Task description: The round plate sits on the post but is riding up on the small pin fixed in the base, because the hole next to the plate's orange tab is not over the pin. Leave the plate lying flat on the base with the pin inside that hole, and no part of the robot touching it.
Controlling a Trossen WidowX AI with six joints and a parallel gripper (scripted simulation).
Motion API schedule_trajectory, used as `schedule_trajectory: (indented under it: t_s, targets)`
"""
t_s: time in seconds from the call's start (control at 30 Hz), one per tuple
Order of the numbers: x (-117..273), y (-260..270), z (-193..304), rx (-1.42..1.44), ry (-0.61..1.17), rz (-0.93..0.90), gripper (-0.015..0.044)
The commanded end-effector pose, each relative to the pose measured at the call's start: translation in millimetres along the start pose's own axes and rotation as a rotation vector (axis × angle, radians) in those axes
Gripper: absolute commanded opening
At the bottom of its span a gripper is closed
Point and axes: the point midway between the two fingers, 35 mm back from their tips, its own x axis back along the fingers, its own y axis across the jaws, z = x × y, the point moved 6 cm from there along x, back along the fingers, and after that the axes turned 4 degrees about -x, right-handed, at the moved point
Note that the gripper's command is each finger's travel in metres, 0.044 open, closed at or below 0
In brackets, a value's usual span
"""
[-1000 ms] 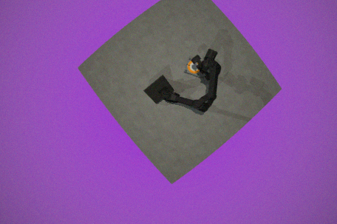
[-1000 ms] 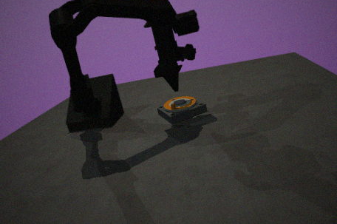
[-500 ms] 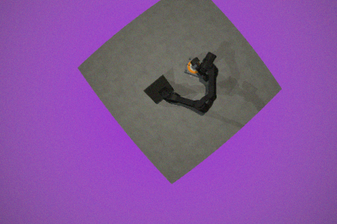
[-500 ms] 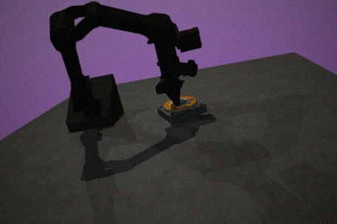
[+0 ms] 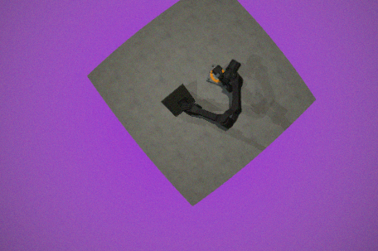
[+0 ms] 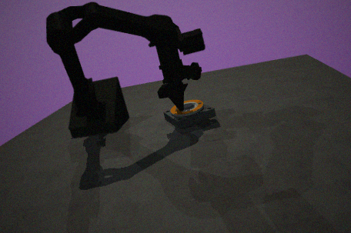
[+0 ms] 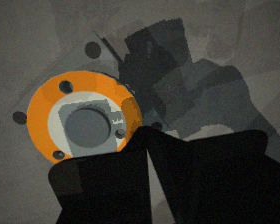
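Note:
The round plate, an orange ring [image 5: 213, 77] [image 6: 197, 104] [image 7: 37, 117] around a pale inner part, sits on the square grey base [image 6: 198, 116] [image 7: 81, 62]. In the exterior view it looks slightly tilted and raised over the base. The post [image 7: 87, 129] shows round and grey in its middle. Dark holes show at the plate's upper left and lower left in the wrist view, with a smaller round spot near the fingertips. My gripper [image 6: 182, 111] [image 7: 143, 130] is shut and empty, its tips down at the plate's rim; contact is unclear. The pin and tab cannot be made out.
The arm's black mount [image 5: 177, 99] [image 6: 115, 104] stands on the grey table [image 5: 145, 50] [image 6: 250, 201], to the left of the base in the top and exterior views. Dark holes mark the base's corners. The arm's shadow falls across the table beside the base.

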Motion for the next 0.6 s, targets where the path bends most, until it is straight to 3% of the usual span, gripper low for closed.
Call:
schedule_trajectory:
  t_s: [0.0,0.57]
  targets:
    - [-2.7,1.4,7.3,0.006,0.010,0.004,0.0000]
    - [-2.7,3.7,16.0,0.006,0.011,0.004,0.0000]
